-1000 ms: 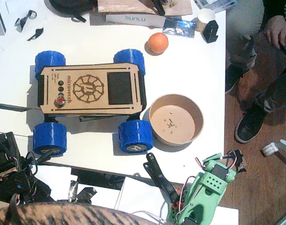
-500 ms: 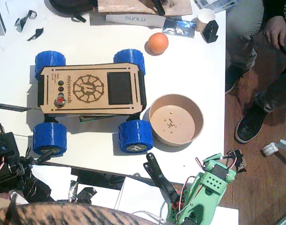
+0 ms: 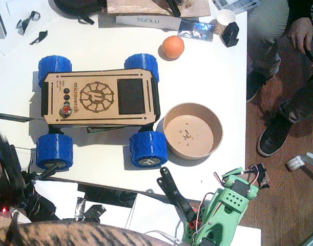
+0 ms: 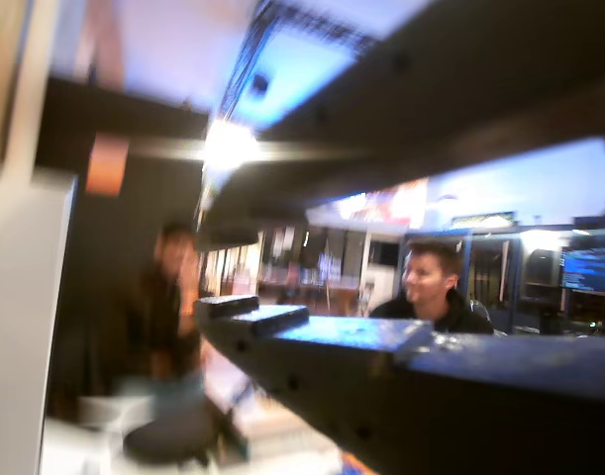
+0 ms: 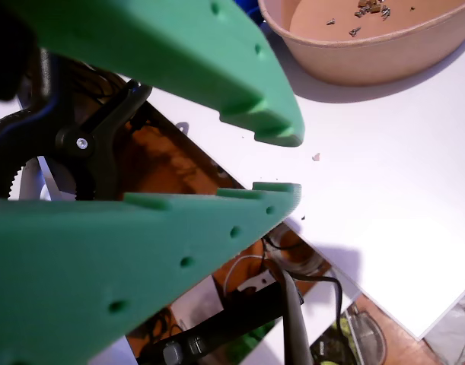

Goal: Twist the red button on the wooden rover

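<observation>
**Green gripper parted and empty at the desk's near edge; red button untouched**

Green plastic fills a wrist view: the right gripper [image 5: 281,163] has its jaws a little apart, with nothing between them, above the white desk [image 5: 384,175] and just short of the tan bowl [image 5: 369,53]. In the fixed view the right arm [image 3: 225,207] sits at the near edge, right of centre. The left arm [image 3: 7,174] is a dark blur at the near left corner. In a wrist view the left gripper [image 4: 272,267] shows dark jaws with a gap between them and nothing held, pointing out at a room with two people.

Farther in, the bowl [image 3: 192,131] stands just beside the wooden rover [image 3: 97,97]. The red button [image 3: 66,110] is at the rover's left end, last in a row of small black buttons [image 3: 66,93], well apart from both grippers. An orange ball [image 3: 172,46] lies beyond. A person's legs [image 3: 279,77] show at the right.
</observation>
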Controlling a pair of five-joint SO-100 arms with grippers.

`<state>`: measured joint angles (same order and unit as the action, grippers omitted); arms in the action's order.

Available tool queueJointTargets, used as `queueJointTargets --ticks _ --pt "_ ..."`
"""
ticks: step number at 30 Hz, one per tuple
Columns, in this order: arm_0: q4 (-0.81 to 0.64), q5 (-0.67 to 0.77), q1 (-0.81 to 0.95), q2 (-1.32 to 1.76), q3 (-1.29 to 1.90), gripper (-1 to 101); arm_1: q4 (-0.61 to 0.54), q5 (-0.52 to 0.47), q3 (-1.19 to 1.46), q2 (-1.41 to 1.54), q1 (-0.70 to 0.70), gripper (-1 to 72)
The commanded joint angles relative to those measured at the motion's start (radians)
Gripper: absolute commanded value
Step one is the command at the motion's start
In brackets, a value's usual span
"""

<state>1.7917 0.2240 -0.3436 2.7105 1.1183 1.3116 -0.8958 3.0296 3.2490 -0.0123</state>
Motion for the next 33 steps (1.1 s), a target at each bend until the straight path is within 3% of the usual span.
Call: queueJointTargets --ticks 1,6,16,21,26,33 --pt "0.037 -0.017 0.009 -0.212 -0.014 10 0.009 -0.011 -0.005 0.002 0.002 2.5" --pt "0.009 -0.017 0.048 -0.437 -0.017 10 0.009 -0.011 -0.005 0.002 0.002 2.5" --pt "-0.054 -0.018 0.509 -0.911 -0.018 11 0.009 -0.011 -0.005 0.002 0.002 2.5" --pt "-0.132 -0.018 0.554 -1.114 -0.011 11 0.009 -0.011 -0.005 0.002 0.002 2.5" --pt "-0.149 -0.017 0.581 -1.235 -0.008 20 0.009 -0.011 -0.005 0.002 0.002 2.5" --pt "-0.193 -0.078 0.667 -1.381 -0.006 21 0.009 -0.011 -0.005 0.002 0.002 2.5"
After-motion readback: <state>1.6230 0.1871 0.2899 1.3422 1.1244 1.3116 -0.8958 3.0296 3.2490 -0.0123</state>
